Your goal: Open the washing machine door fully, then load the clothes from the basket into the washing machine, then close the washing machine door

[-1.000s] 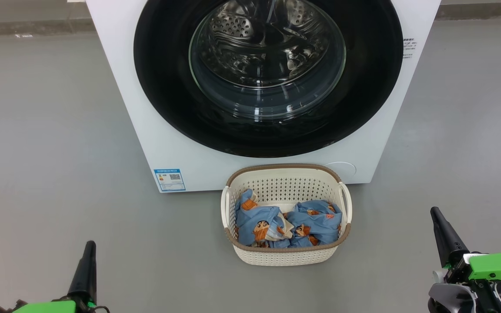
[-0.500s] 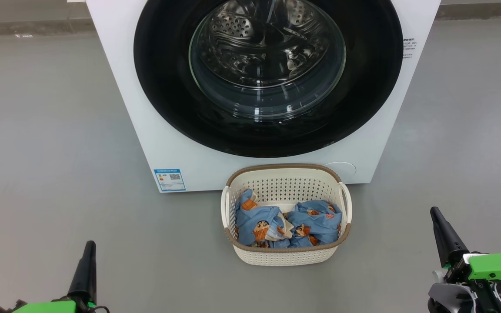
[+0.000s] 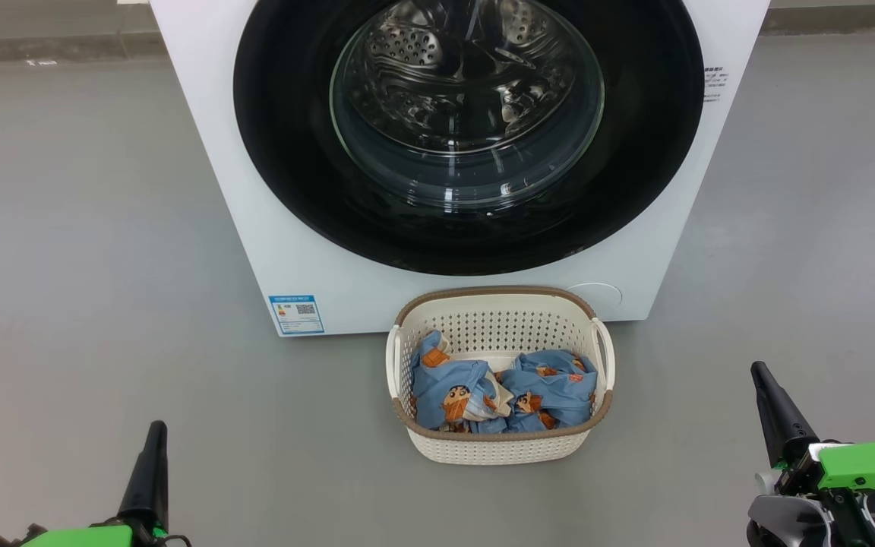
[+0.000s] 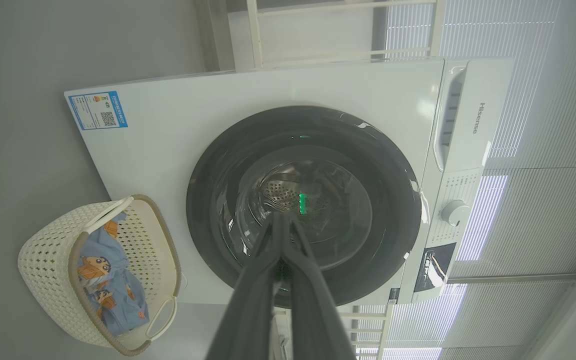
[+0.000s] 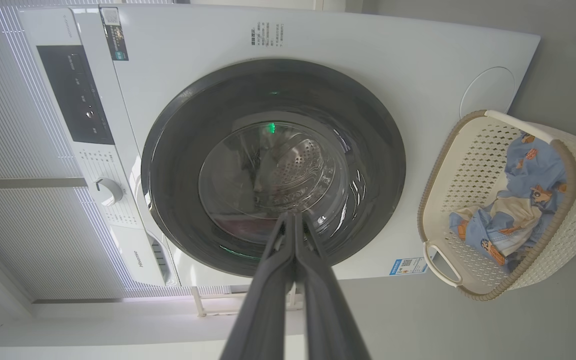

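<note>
The grey floor (image 3: 88, 228) carries everything here. On it stands the white washing machine (image 3: 202, 152), front toward the robot, with a small blue label (image 3: 295, 314) low on its panel. Its door (image 3: 285, 152) lies flush against the front, so the first step is not yet done. The glossy black ring runs nearly the width of the cabinet, and the clear glass bowl (image 3: 468, 152) at its centre shows the perforated steel drum behind.

The door is likely heavy, rigid and slick. The glass gives nothing to grip, so the hold has to be at the rim. No handle or recess is clear in these views, so I cannot tell which side opens.

The cream perforated basket (image 3: 498, 448) sits on the floor just in front of the machine, below the door. The clothes (image 3: 551, 387) lie heaped inside it: blue cartoon-print fabric, soft, light and floppy. A pinch on a raised fold near the top of the heap should lift a garment, though trailing ends may snag the rim.

The left pincer (image 3: 155, 437) and the right pincer (image 3: 761, 376) hover low at either side, well apart from basket and machine. Both are pressed together and hold nothing. Each wrist view shows the tips meeting.
</note>
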Controlling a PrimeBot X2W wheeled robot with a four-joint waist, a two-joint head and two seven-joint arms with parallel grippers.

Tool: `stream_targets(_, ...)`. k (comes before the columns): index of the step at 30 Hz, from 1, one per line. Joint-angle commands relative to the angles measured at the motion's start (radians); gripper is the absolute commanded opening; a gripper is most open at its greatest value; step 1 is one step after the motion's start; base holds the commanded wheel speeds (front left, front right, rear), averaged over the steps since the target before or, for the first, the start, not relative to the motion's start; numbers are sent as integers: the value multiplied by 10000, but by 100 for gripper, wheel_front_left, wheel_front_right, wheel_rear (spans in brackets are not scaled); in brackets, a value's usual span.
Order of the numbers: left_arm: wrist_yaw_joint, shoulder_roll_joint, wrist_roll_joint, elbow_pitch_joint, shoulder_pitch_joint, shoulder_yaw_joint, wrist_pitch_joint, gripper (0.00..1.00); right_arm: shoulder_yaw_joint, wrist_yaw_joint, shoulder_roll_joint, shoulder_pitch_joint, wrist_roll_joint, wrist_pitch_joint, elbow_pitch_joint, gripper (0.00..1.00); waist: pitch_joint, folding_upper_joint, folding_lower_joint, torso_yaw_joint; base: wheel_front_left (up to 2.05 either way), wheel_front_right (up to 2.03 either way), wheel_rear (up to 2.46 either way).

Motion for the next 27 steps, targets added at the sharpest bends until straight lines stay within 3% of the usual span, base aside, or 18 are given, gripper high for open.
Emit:
stream_targets(1, -8, 120, 88, -292, -438, 338, 69, 0, 161, 60, -215, -367, 6, -57, -294, 0, 0, -1, 0, 0, 0, 0, 0)
stream_targets(26, -7, 110, 100, -293, -439, 351, 80, 0, 180, 60, -230, -367, 22, -73, -298, 0, 0, -1, 0, 0, 0, 0, 0)
stream_targets(27, 1, -5, 1, 29, 11, 6, 24, 100, 32, 0, -7, 10, -1, 2, 27, 100, 0, -1, 0, 0, 0, 0, 0)
